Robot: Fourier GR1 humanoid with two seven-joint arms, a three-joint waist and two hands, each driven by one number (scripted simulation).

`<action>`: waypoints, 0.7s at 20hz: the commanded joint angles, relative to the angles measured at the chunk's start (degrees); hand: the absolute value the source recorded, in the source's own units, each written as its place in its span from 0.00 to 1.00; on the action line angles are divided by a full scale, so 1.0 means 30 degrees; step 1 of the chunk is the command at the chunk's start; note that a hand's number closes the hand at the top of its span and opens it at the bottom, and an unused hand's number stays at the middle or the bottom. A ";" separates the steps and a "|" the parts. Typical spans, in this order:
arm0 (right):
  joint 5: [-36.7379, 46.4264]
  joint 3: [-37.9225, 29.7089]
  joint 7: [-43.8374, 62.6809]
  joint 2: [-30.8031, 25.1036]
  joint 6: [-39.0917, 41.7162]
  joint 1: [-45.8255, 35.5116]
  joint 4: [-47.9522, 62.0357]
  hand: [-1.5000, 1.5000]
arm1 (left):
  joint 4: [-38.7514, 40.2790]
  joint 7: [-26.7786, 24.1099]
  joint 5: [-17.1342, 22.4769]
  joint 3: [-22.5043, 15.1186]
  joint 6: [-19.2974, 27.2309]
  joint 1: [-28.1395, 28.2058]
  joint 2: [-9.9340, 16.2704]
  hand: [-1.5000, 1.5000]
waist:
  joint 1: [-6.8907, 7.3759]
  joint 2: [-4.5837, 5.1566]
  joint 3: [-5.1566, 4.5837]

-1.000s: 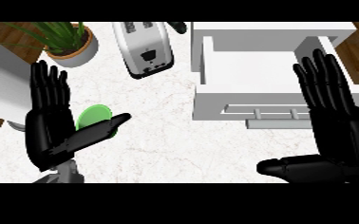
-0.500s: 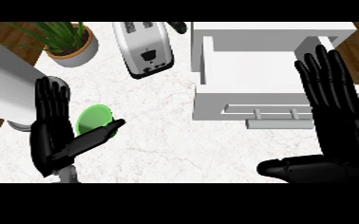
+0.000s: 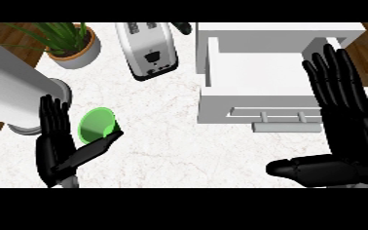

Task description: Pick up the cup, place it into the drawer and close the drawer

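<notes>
Green cup [image 3: 97,125] stands upright on the white marble counter [image 3: 173,141], lower left, between the left hand's [image 3: 59,148] straight fingers and outstretched thumb; hand open, nothing gripped. White drawer [image 3: 259,85] stands pulled open at right, handle [image 3: 286,126] facing the near edge. Right hand [image 3: 341,126] spread flat over the drawer's right side, thumb out. Bare counter betw. cup and drawer. Toaster [image 3: 149,48] and potted plant [image 3: 70,44] along the far edge; grey cylinder [image 3: 25,97] at left.

Bright, even light; soft shadows; no glare or blur.
</notes>
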 commanded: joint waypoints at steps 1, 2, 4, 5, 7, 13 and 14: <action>0.0158 0.0156 0.1546 -0.0177 -0.0354 -0.1012 -0.0418 0.00 | 0.2539 -0.1232 0.0492 0.0188 0.0234 -0.0900 -0.0310 0.00 | -0.0023 0.0004 -0.0004; -0.1219 -0.1170 -0.0107 -0.0729 0.0824 0.0068 -0.0227 0.00 | 0.3122 -0.2557 0.1008 0.0829 -0.1328 0.0129 -0.0176 0.00 | -0.0035 0.0005 -0.0002; 0.0081 0.0186 0.0055 -0.0012 0.0244 -0.0112 0.0288 0.00 | 0.3003 -0.2715 0.0781 0.0042 -0.0681 0.0532 -0.0317 0.00 | 0.0007 -0.0001 0.0000; -0.0252 -0.0139 0.0875 0.0082 -0.0255 0.0116 -0.0967 0.00 | 0.3935 -0.2763 0.0677 0.0597 -0.0701 -0.0490 -0.0251 0.00 | -0.0030 -0.0003 0.0000; -0.0833 -0.0489 0.0510 -0.0209 0.0338 -0.0126 -0.0354 0.00 | 0.5743 -0.3627 0.1297 0.1398 -0.1415 -0.1337 -0.0005 0.00 | -0.0042 0.0005 -0.0001; -0.0231 0.0195 0.0539 0.0250 0.0035 0.0623 -0.1128 0.00 | 0.5568 -0.3845 0.2171 0.1993 -0.2215 -0.0880 0.0655 0.00 | -0.0010 -0.0009 0.0003; -0.0136 0.0131 0.0444 0.0180 -0.0018 -0.0181 -0.0350 0.00 | 0.7724 -0.7036 0.2189 0.1437 -0.2170 -0.0116 -0.0303 0.00 | 0.0000 0.0003 -0.0003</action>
